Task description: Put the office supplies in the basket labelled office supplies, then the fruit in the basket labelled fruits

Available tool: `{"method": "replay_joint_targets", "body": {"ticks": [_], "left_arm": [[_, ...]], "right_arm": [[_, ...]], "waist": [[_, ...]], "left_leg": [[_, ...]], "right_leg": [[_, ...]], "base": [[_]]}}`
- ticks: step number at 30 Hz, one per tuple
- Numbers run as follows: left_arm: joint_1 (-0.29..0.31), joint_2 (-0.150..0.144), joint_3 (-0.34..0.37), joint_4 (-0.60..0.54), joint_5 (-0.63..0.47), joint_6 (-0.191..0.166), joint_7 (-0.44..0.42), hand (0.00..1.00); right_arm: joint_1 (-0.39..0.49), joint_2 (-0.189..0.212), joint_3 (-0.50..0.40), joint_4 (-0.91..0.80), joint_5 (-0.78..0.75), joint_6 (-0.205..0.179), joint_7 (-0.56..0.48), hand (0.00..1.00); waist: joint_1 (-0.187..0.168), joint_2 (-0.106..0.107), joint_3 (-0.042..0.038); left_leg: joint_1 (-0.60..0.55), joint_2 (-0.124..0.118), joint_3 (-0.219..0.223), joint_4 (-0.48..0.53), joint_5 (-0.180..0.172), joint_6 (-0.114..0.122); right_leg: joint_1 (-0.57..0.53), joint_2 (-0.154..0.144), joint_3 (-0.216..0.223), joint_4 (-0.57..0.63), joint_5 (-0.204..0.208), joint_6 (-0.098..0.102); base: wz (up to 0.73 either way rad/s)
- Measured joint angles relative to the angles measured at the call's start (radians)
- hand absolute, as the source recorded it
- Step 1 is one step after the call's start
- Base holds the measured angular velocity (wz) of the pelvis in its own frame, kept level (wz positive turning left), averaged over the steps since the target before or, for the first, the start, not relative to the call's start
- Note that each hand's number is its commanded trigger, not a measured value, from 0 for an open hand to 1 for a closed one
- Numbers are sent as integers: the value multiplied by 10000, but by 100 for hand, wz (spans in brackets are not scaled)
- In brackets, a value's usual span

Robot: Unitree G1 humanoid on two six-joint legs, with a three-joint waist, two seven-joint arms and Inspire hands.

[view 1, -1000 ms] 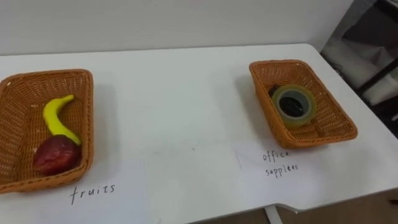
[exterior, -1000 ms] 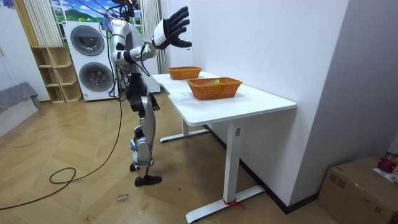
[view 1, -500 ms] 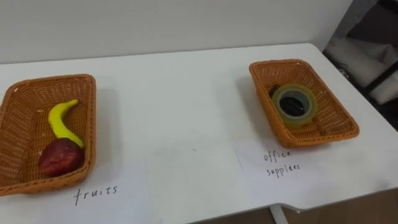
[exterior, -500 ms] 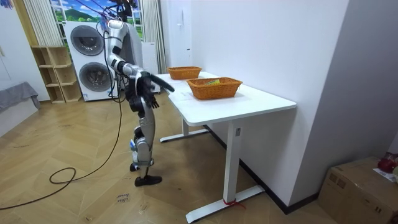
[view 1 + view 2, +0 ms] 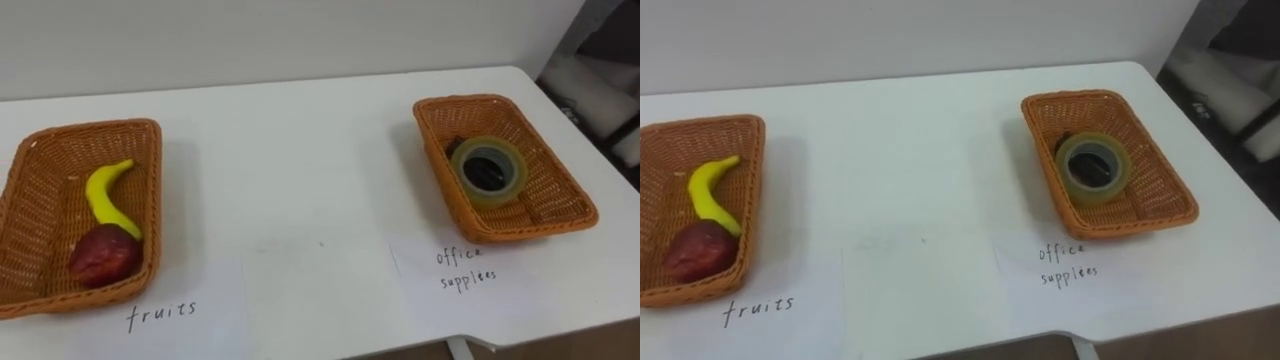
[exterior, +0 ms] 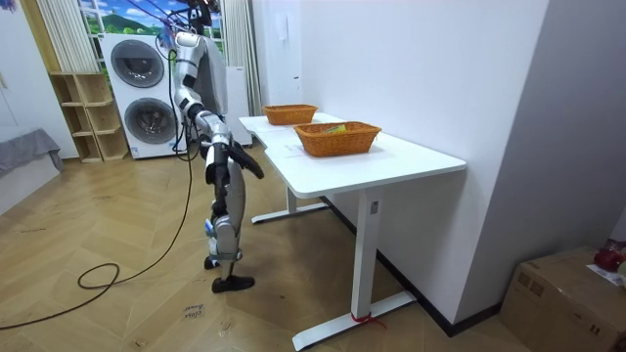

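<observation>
Standing by the table (image 5: 300,170), the robot hangs its right hand (image 6: 250,166) low, open or closed I cannot tell; banana (image 5: 108,195) and red fruit (image 5: 103,256) lie in the fruit basket (image 5: 150,190), tape roll (image 5: 488,198) in the office basket (image 5: 556,185).

pose: standing | right arm: down, forearm angled forward | right hand (image 6: 246,164): at hip height

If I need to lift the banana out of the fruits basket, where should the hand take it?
Likely at its bare middle, from straight above: the banana lies flat, its near end against the red fruit, and the basket walls block side approaches.
</observation>
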Motion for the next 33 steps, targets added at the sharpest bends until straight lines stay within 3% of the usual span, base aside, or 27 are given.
{"method": "replay_joint_targets", "body": {"ticks": [6, 9, 13, 20, 29, 33], "left_arm": [[-63, -149, -6, 168, -17, -233, 91, 0], [-171, -164, -13, 348, -28, -236, 177, 0], [-114, -203, -119, 448, -207, -252, 180, 0], [-261, -245, -128, 875, -232, -289, 186, 0], [-243, -393, -725, 1210, -178, -280, 273, 0], [-234, -396, -728, 1192, -174, -166, 264, 0]], "right_arm": [[-24, 343, 887, 1254, -388, 11, 466, 0], [41, 366, 1621, 1699, -930, 18, 794, 0], [-6, 463, 2407, 2613, -2034, 33, 1574, 0], [-265, 610, 3914, 4158, -3417, 143, 3346, 0], [-467, 878, 5399, 4309, -4380, 154, 4592, 0], [-468, 932, 5489, 4308, -4387, 166, 4697, 0]], "waist": [[53, 115, -10], [261, 169, 20], [526, 211, -19], [868, 243, 2], [1181, 257, 17], [1320, 263, 18]], "left_leg": [[17, -8, -2, -12, -12, 1], [106, -16, 19, -15, -23, -9], [175, -16, -23, -9, -24, -4], [314, -16, -199, 6, -40, -7], [276, -44, -456, 49, -56, 5], [209, -47, -592, 51, -63, -8]], "right_leg": [[-23, 20, 107, 33, -22, -5], [3, 34, 149, -12, -23, -6], [77, 18, 92, -4, -26, -4], [367, -7, -64, -44, -57, -3], [460, -49, -332, -212, -70, 3], [488, -58, -495, -300, -87, 3]], "base": [[-1], [-5], [2], [8], [8], [12]]}}
